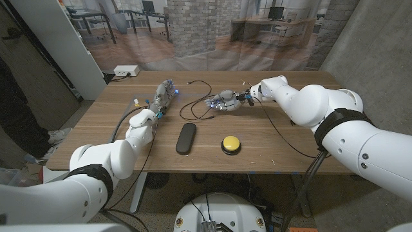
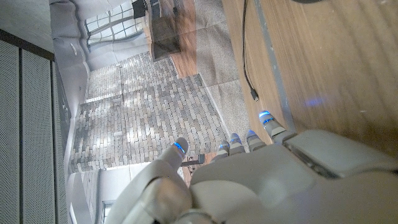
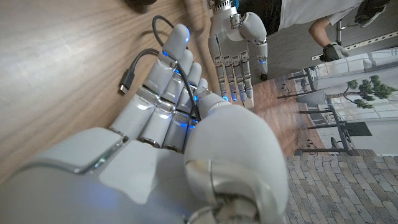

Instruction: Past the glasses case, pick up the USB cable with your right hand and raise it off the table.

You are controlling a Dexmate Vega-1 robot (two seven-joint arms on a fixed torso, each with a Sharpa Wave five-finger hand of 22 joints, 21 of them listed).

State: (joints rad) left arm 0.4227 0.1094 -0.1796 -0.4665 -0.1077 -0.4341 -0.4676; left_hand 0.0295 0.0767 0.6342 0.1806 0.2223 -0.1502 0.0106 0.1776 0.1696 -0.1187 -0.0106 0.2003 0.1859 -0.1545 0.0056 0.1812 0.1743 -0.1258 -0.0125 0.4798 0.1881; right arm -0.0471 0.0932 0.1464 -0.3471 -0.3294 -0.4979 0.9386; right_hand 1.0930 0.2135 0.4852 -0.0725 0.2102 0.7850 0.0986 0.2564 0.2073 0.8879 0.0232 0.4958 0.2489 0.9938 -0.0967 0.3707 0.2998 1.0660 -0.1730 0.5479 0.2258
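Wooden table (image 1: 270,151), viewed from the robot's head: nearest the front edge lie the case (image 1: 186,138) and a yellow button (image 1: 231,144), side by side and apart. Past the case, your right hand (image 1: 223,101) sits over the cable (image 1: 195,107), which loops across the middle of the table with one end running off toward the far side. In the right wrist view the fingers (image 3: 166,81) are stretched above the wood, with the cable (image 3: 144,57) passing between them and the thumb and its plug hanging just beside; whether anything is pinched I cannot tell. Your left hand (image 1: 163,95) stands idle to the left, holding nothing, fingers apart. Judged step: the lift, if the grasp is complete, which I cannot confirm; reach complete, part of the cable off the table. Next, confirm the hold, with thumb and fingers firmly on the cord, and raise straight up; a thin cord may slip out.
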